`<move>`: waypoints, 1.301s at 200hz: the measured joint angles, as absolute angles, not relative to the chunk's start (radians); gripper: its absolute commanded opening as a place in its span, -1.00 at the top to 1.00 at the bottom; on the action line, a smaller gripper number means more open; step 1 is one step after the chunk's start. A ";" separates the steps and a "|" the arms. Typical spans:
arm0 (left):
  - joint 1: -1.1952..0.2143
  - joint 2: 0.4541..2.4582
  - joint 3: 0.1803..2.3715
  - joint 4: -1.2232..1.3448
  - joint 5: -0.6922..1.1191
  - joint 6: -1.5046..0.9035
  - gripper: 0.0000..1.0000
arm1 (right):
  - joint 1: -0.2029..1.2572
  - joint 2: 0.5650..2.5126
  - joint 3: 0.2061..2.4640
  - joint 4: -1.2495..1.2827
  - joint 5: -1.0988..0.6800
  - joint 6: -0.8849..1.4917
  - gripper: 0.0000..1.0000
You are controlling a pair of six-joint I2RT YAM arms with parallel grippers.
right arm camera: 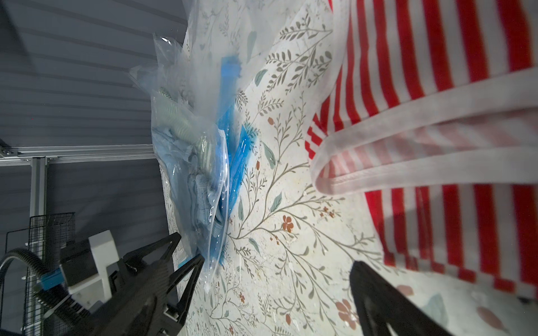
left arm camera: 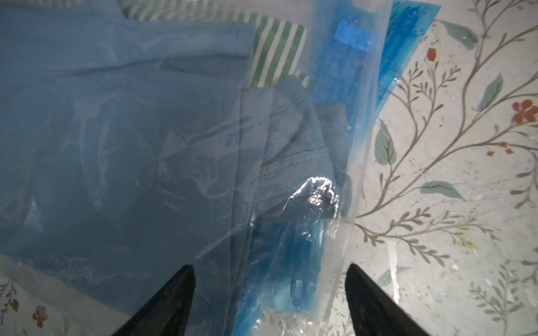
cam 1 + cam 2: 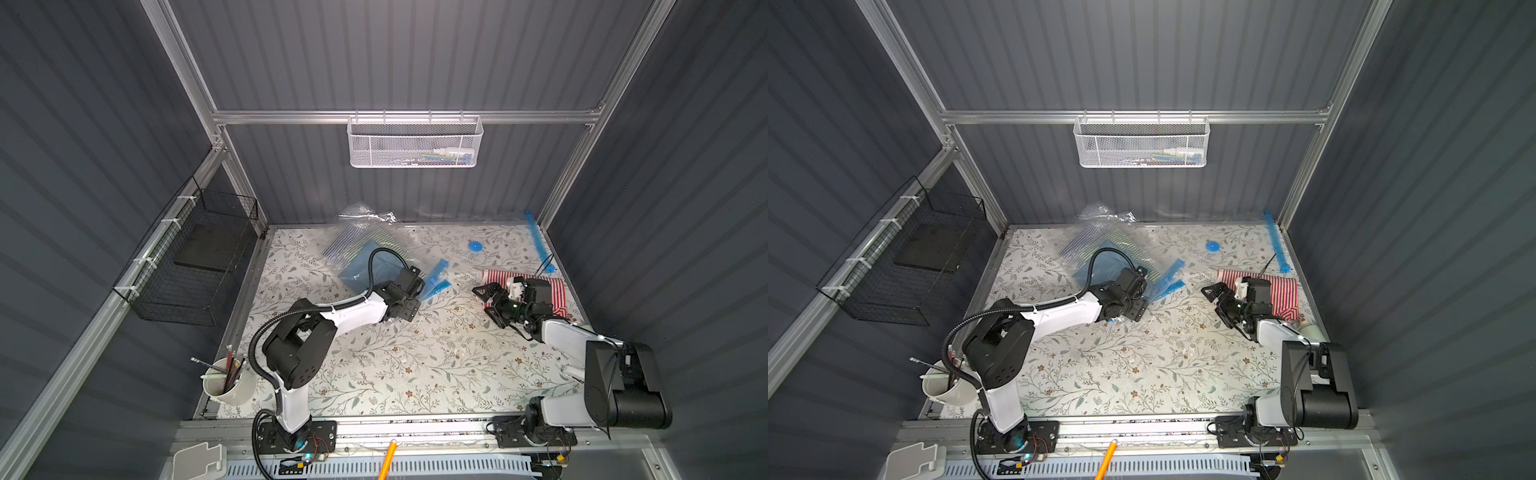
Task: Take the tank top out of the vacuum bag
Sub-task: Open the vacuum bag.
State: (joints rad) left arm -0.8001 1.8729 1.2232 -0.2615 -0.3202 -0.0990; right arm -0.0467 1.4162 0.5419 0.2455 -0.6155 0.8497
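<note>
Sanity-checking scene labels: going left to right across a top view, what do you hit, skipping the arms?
Left to right: black wire basket → vacuum bag → blue disc → red-striped tank top.

Left arm (image 3: 353, 309): white shell links, black joint housings. Ribbed black hose (image 3: 259, 345) runs along it, held by white ties. Black base plate (image 3: 296, 434) at 6 o'clock of the arm: screw heads, red and black wires, cyan light. Right arm (image 3: 567, 338): same white-and-black scheme, thin black cable. Left gripper (image 2: 270, 265): matte black tapered fingers (image 2: 166, 305). Right gripper (image 3: 482, 300): black, triangular cut-outs.
</note>
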 measured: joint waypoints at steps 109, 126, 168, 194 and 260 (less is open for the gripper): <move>-0.821 1.884 1.174 -0.235 -0.326 -0.100 -0.93 | -0.028 1.420 0.542 0.259 -0.626 0.854 -0.96; -0.823 1.884 1.174 -0.226 -0.325 -0.097 -0.93 | -0.023 1.420 0.542 0.258 -0.625 0.852 -0.96; -0.826 1.926 1.203 -0.231 -0.358 -0.098 -0.79 | -0.014 1.420 0.542 0.255 -0.622 0.852 -0.95; -0.826 1.953 1.225 -0.242 -0.397 -0.109 -0.54 | -0.013 1.420 0.542 0.246 -0.620 0.852 -0.92; -0.833 1.951 1.226 -0.266 -0.412 -0.144 0.03 | -0.007 1.420 0.542 0.230 -0.616 0.852 -0.90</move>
